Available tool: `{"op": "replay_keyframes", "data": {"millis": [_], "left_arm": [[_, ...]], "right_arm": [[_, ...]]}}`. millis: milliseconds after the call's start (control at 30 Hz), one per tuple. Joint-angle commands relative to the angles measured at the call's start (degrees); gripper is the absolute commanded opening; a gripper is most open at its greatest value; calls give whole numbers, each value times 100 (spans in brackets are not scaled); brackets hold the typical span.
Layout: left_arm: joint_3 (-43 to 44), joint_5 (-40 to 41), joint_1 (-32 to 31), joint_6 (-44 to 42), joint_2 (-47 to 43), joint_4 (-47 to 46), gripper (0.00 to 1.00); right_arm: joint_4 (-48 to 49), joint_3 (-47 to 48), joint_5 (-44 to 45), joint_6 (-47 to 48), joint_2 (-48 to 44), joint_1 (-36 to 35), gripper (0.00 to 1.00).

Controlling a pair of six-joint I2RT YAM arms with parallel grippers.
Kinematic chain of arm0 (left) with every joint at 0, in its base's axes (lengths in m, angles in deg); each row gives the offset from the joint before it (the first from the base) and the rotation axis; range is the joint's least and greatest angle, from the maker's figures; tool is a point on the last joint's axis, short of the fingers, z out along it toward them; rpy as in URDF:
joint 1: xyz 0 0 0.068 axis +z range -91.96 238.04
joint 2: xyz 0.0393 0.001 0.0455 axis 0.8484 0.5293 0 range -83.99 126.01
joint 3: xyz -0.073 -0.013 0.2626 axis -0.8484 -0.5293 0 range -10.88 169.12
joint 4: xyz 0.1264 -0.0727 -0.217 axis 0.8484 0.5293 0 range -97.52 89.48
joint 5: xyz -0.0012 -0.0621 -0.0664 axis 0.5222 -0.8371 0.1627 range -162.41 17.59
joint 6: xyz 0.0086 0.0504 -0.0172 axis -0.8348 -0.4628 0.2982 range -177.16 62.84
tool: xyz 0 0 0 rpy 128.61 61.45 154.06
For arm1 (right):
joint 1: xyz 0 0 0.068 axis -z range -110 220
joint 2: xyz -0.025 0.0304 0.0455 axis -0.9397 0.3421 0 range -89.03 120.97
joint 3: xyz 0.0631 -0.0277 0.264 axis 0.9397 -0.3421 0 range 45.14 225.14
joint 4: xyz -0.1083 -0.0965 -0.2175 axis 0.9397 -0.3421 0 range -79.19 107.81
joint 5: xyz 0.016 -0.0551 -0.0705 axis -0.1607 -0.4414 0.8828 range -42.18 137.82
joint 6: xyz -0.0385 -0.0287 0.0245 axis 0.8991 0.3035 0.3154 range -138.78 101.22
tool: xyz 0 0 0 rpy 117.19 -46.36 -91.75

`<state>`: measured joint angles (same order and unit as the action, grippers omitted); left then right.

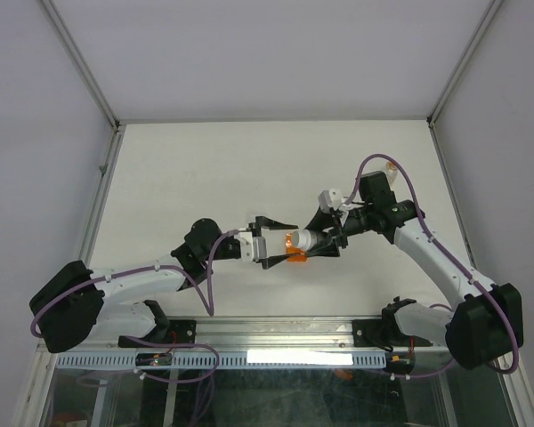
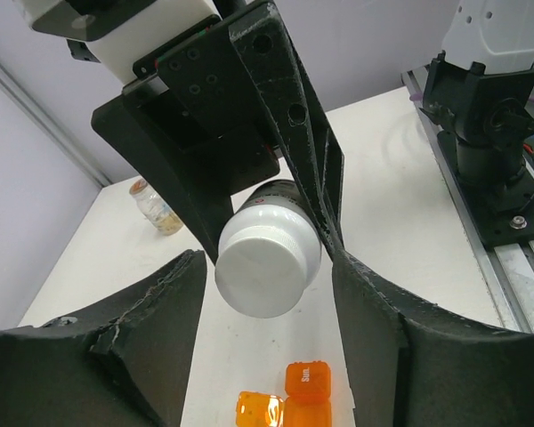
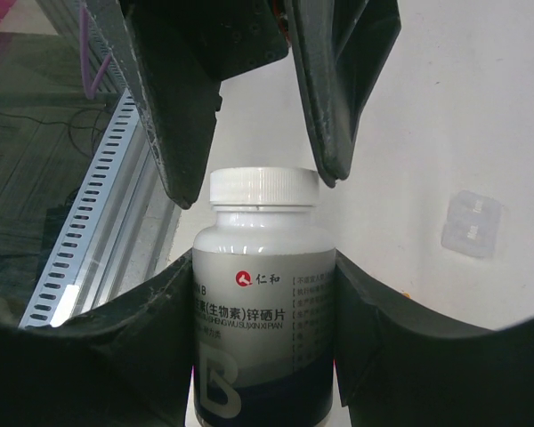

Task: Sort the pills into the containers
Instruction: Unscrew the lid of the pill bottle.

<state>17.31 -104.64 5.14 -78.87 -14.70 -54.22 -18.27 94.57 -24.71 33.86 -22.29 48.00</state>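
- Top external: my white bottle point(image 1: 313, 237) hung on its side above the middle of the table point(image 1: 205, 169), pale, with its cap end turned toward my left arm.
- Both my arms reached inward with their wrists about level. My right gripper point(image 1: 327, 235) came in from the right and my left gripper point(image 1: 291, 243) from the left, and they met at the bottle. Some orange boxes point(image 1: 294, 257) showed just below the left one.
- Left wrist: the cap point(image 2: 269, 267) was round, white and ridged, facing the lens between my left fingers point(image 2: 142, 338). A sliver of gap showed between it and each finger, so I was not pinching it yet.
- Behind the cap, my right gripper's black jaws clasped the bottle's body. The translucent orange boxes sat on the table underneath, one printed "Sun." A clear vial point(image 2: 156, 206) holding tan bits stood upright far back.
- Right wrist: the bottle had a white shoulder, a red logo, fine print and a dark lower band with a large B. My right fingers point(image 3: 98, 356) pressed both its sides, clamped on it.
- My left fingers flanked the cap from beyond. A clear box point(image 3: 472, 224) lay on the table off to the right, apart.
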Motion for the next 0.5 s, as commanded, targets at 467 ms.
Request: {"op": "replay_keyframes", "data": {"millis": [467], "left_arm": [[491,-571,-27,-293,268,378,42]], "right_arm": [[-119,313,-266,264,-25,-60,0]]}}
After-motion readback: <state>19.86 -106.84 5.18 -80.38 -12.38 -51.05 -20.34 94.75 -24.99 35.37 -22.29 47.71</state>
